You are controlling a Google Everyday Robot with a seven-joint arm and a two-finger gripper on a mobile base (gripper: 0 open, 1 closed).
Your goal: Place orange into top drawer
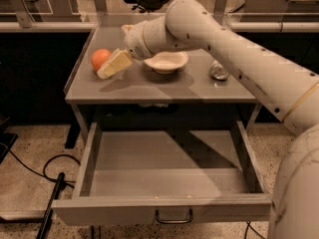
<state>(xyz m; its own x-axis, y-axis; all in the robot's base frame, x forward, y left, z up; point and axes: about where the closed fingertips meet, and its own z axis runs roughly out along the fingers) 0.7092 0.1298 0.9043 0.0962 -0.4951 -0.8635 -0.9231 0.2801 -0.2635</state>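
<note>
Your gripper (112,64) sits at the far left of the tabletop (149,86), pressed against the near right side of the orange (98,58). It is open and does not grip the fruit. The top drawer (124,212) stands pulled out toward you, below the tabletop. A white bowl (167,62) lies just right of the gripper, and a silver can (218,71) farther right.

The matt cream plastic hand (106,71) sits just beside the smooth-skinned orange (98,58) on a dull grey metal table (149,87).
</note>
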